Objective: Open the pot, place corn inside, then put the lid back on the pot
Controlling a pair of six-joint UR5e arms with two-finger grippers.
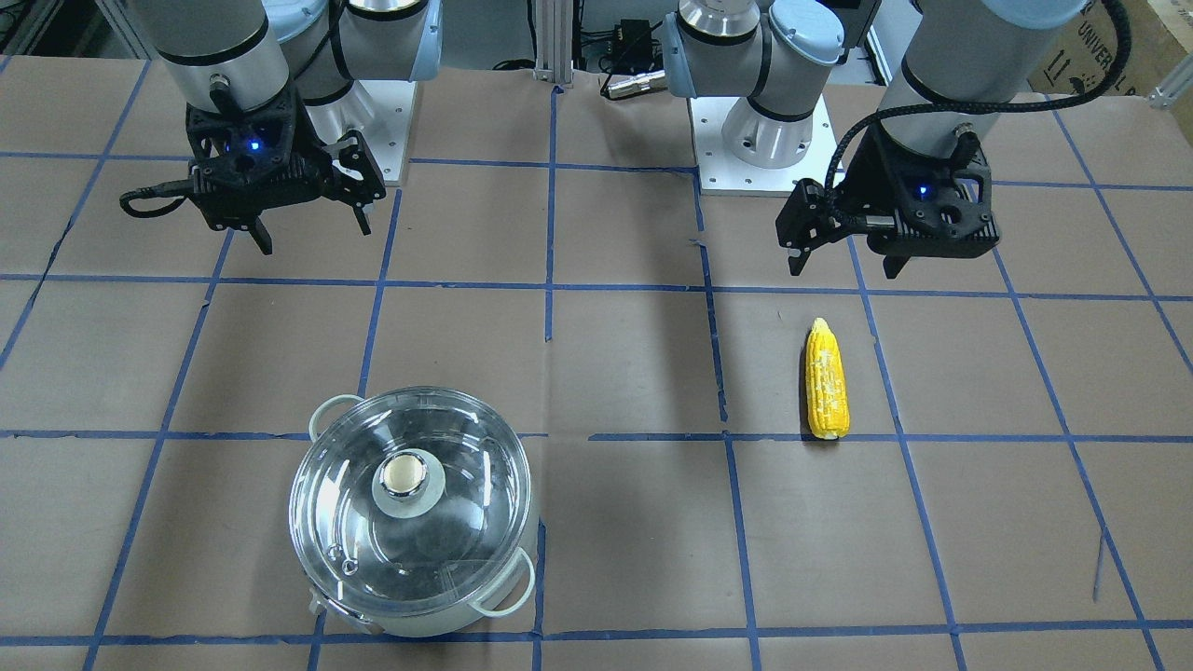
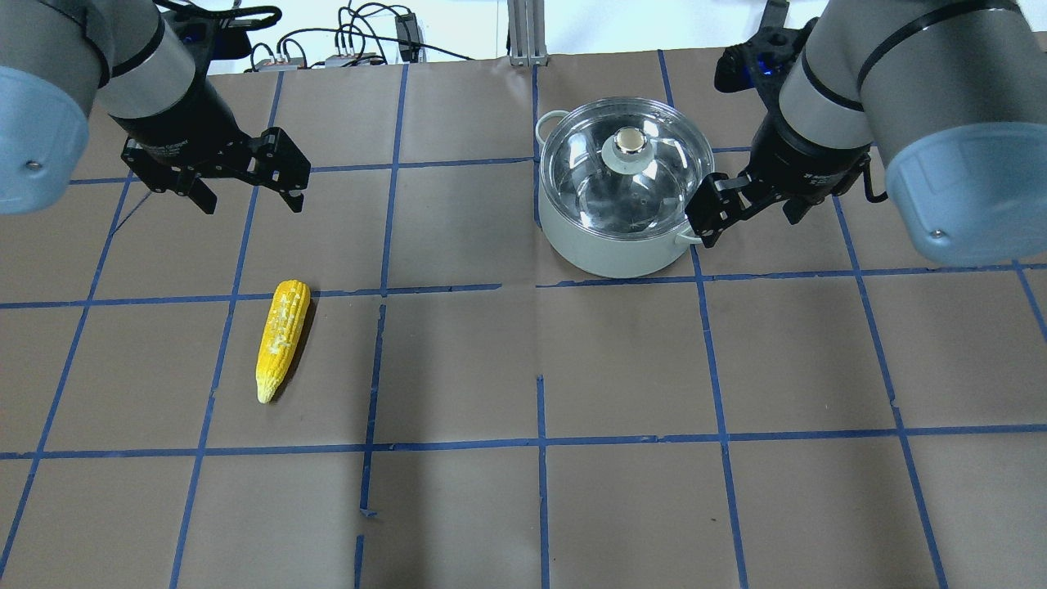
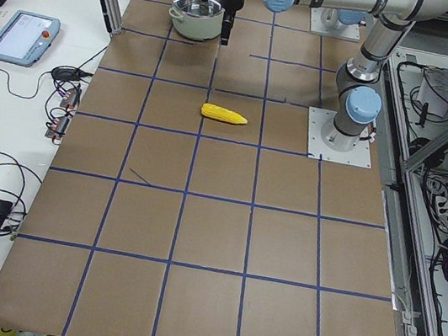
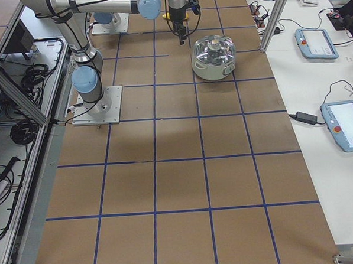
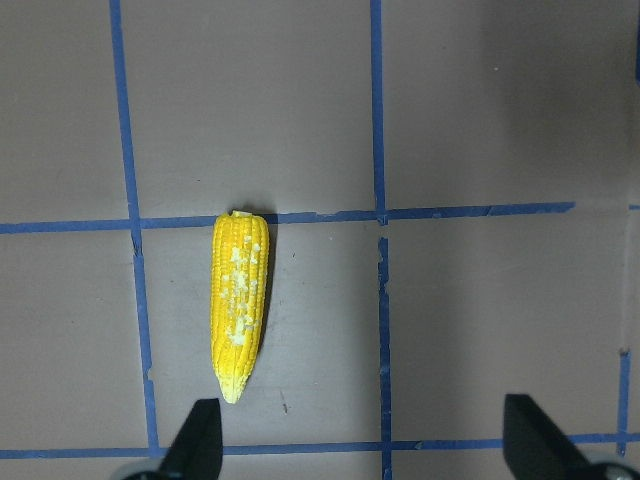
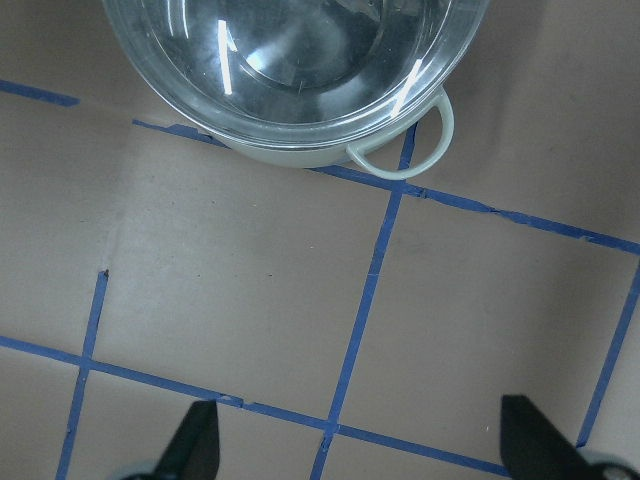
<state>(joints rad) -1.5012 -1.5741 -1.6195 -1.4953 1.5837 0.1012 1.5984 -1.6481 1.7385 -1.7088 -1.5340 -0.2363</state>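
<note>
The pot [image 2: 613, 255] stands on the table with the glass lid [image 2: 654, 176] on it; both also show in the front view, pot [image 1: 438, 620] and lid [image 1: 466, 485]. The corn [image 2: 282, 335] lies flat on the paper, tip toward the robot, and shows in the front view [image 1: 827, 382] and the left wrist view [image 5: 238, 305]. My left gripper [image 2: 251, 204] is open and empty, hovering above the table just beyond the corn's blunt end. My right gripper [image 2: 752, 227] is open and empty, hovering beside the pot's near loop handle [image 6: 405, 150], not touching it.
Brown paper with a blue tape grid [image 2: 540, 286] covers the table. The arms' white base plates [image 1: 760, 158] sit at the robot's edge. Tablets and cables [image 4: 317, 42] lie on the white side bench beyond the pot.
</note>
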